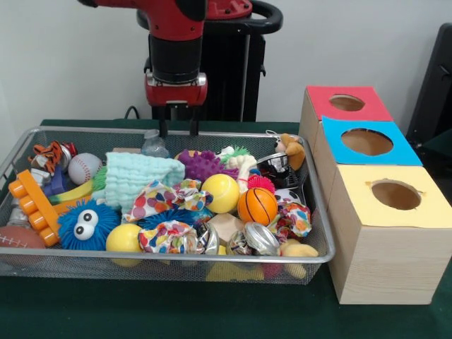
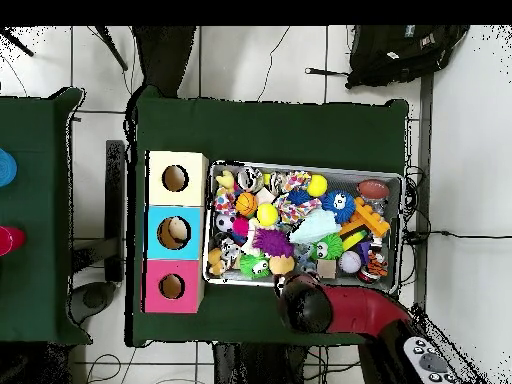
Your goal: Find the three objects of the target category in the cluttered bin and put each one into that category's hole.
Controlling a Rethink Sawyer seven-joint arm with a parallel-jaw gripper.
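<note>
A wire mesh bin [image 1: 176,258] holds many toys. Among them are a yellow ball [image 1: 220,193], an orange basketball [image 1: 257,205], a baseball [image 1: 84,168], a second yellow ball [image 1: 124,239], a purple spiky ball [image 1: 199,164], a blue fuzzy toy with eyes [image 1: 87,223] and a mint cloth [image 1: 138,176]. My gripper [image 1: 178,130] hangs open and empty over the bin's far edge, just to the right of a clear bottle [image 1: 154,147]. In the overhead view the arm [image 2: 330,308] covers the gripper at the bin's [image 2: 305,166] lower edge.
Three wooden boxes stand in a row beside the bin, each with a round hole: red top [image 1: 346,102], blue top [image 1: 366,141], yellow top [image 1: 395,194]. An orange block toy [image 1: 32,205] and a brown football [image 1: 18,240] lie at the bin's left end.
</note>
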